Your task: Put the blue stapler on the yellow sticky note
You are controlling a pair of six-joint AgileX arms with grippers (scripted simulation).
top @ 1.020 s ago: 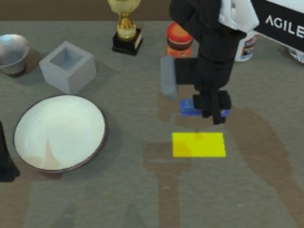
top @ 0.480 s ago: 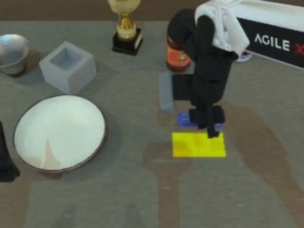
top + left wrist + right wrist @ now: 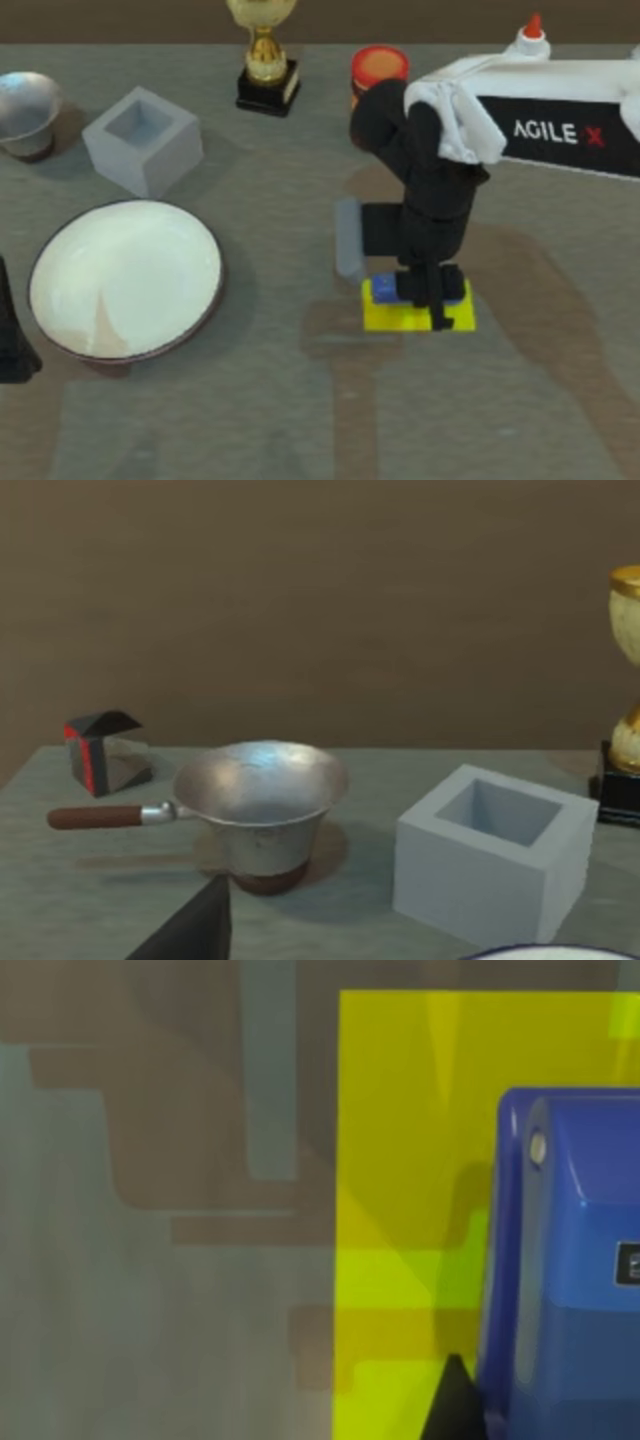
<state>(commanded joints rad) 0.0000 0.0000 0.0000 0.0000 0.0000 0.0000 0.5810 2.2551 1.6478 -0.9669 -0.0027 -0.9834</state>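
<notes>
Plainly, white letters reading "AGILE X", the X in red, run along our right arm's black casing [image 3: 560, 132]; a dark label on the blue stapler [image 3: 565, 1260] shows one pale letter, perhaps an E, cut off at the wrist view's edge. We count one white plate [image 3: 60, 250], one grey hollow cube [image 3: 140, 140], one gold trophy [image 3: 265, 45], one steel saucepan [image 3: 262, 805], one orange-lidded jar [image 3: 380, 68], one red-tipped white bottle [image 3: 533, 33], and one yellow sticky note [image 3: 395, 318]. Half a second ago the stapler hung just at the note's 12 o'clock edge; it now sits over the note's upper half. Our right gripper [image 3: 432, 295] is clamped on the stapler. Our left arm is parked at 9 o'clock; whether its fingers are apart, we cannot tell.
</notes>
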